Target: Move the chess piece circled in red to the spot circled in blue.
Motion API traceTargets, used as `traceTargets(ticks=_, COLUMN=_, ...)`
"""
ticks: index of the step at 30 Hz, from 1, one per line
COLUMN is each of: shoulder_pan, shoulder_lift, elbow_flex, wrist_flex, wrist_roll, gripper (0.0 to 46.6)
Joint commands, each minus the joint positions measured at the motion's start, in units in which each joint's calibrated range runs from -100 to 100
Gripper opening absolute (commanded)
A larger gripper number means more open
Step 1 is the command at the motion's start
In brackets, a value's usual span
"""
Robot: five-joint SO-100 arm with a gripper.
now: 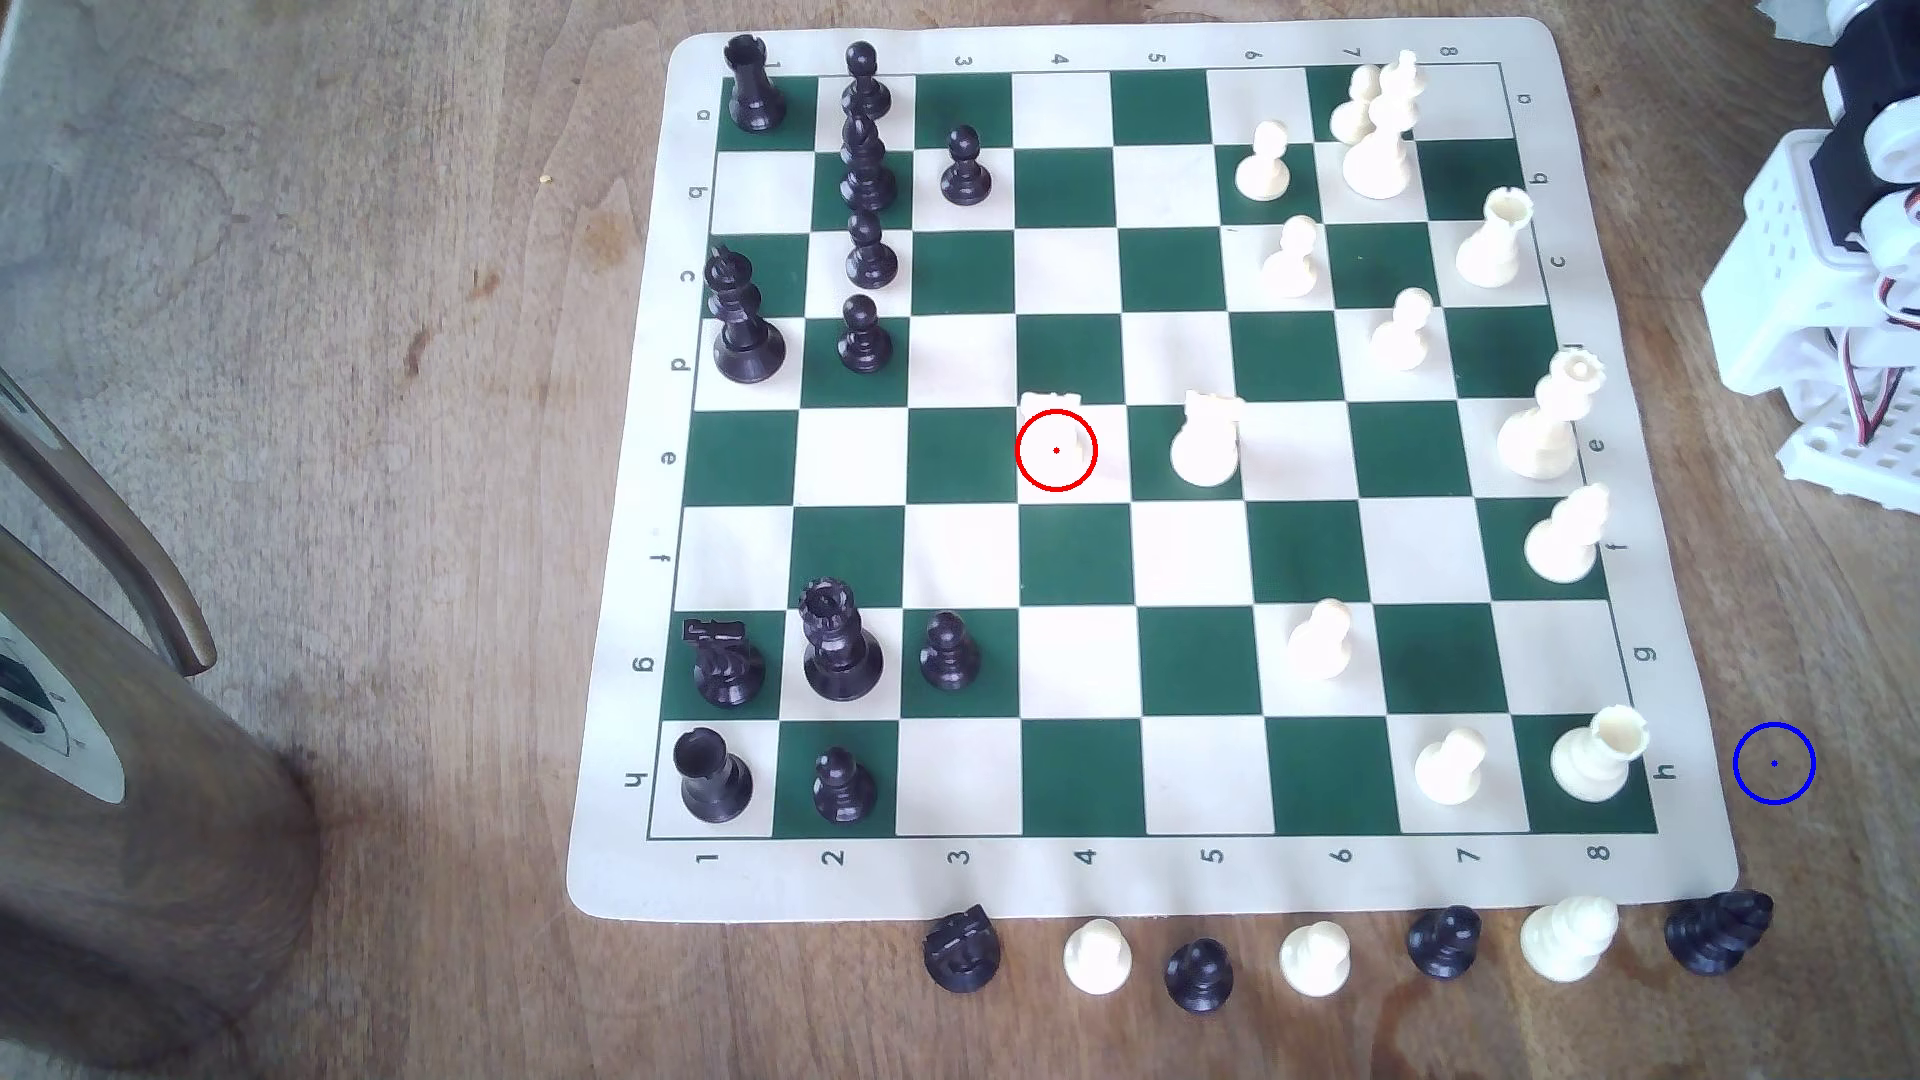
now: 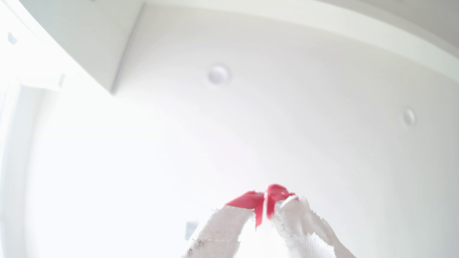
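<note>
The white knight [image 1: 1058, 441] in the red ring has open squares on its left, near and far sides in the exterior view; 1 white piece [image 1: 1205, 444] stands 1 square to its right. Toward the blue-ringed spot [image 1: 1774, 763] on bare wood off the board's near right corner, the middle squares lie free, but a white pawn [image 1: 1322, 639], another pawn [image 1: 1449, 766] and a white rook [image 1: 1598, 753] crowd that corner. A row of 7 captured pieces [image 1: 1315, 957] lines the near edge. The arm's base [image 1: 1829, 312] stands far right.
</note>
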Motion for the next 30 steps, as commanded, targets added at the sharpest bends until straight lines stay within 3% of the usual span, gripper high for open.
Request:
traceTargets(ticks=1, shoulder_pan=-0.4, shoulder_lift=-0.3, elbow_flex=1.0, wrist_flex=-1.3, wrist_roll=0.2, gripper=0.2)
traceTargets(ticks=12, shoulder_pan=-0.4, shoulder_lift=-0.3, elbow_flex=1.0, wrist_flex=-1.3, wrist_roll=0.2, gripper=0.2)
traceTargets(ticks=15, shoulder_pan=-1.1, shoulder_lift=-0.3, elbow_flex=1.0, wrist_flex=5.4, wrist_roll=-0.5, gripper=0.2)
traceTargets(ticks=22, shoulder_pan=-3.8, shoulder_lift=-0.3, elbow_flex=1.0, wrist_flex=39.4, wrist_roll=-0.4, gripper=0.2)
traceTargets(ticks=24, shoulder_pan=-4.3, shoulder_lift=-0.3, elbow_flex=1.0, wrist_flex=48.7, wrist_roll=0.0, gripper=0.1)
traceTargets(ticks=25, shoulder_pan=-4.2, shoulder_lift=-0.3, elbow_flex=1.0, wrist_flex=54.6, wrist_roll=1.6, gripper=0.1)
traceTargets(ticks=28, shoulder_pan=-1.2, shoulder_lift=-0.3, elbow_flex=1.1, wrist_flex=68.8, wrist_roll=1.1, gripper=0.1)
traceTargets(ticks=30, shoulder_pan=-1.4, shoulder_lift=-0.3, elbow_flex=1.0, wrist_flex=76.4, wrist_roll=-0.6, gripper=0.1)
